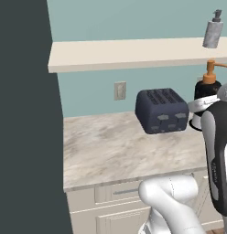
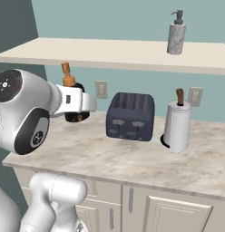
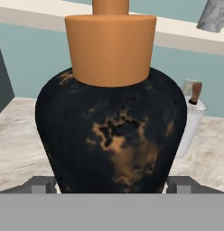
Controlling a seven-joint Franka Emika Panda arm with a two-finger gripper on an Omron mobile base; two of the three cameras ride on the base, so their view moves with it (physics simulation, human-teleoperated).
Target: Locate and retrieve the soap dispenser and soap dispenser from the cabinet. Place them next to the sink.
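Observation:
A squat black soap dispenser [image 3: 111, 135] with an orange pump sits between my fingertips [image 3: 41, 185] in the hand view. My gripper [image 2: 78, 112] is shut on its wide body and holds it in the air above the marbled counter [image 2: 132, 158], just below the cream cabinet shelf [image 2: 110, 52]. From the left base view this dispenser [image 1: 208, 87] hangs at the far right, by my gripper [image 1: 203, 104]. The taller grey speckled soap dispenser [image 2: 176, 34] [image 1: 213, 31] stands upright on the shelf [image 1: 133, 52], to the right. The sink is out of view.
A dark blue toaster [image 2: 131, 117] [image 1: 162, 111] stands at the back of the counter. To its right is a white paper-towel roll [image 2: 178, 124] [image 3: 193, 119]. Wall outlets [image 2: 101, 89] sit behind. A dark wall [image 1: 24, 114] bounds the counter's left end.

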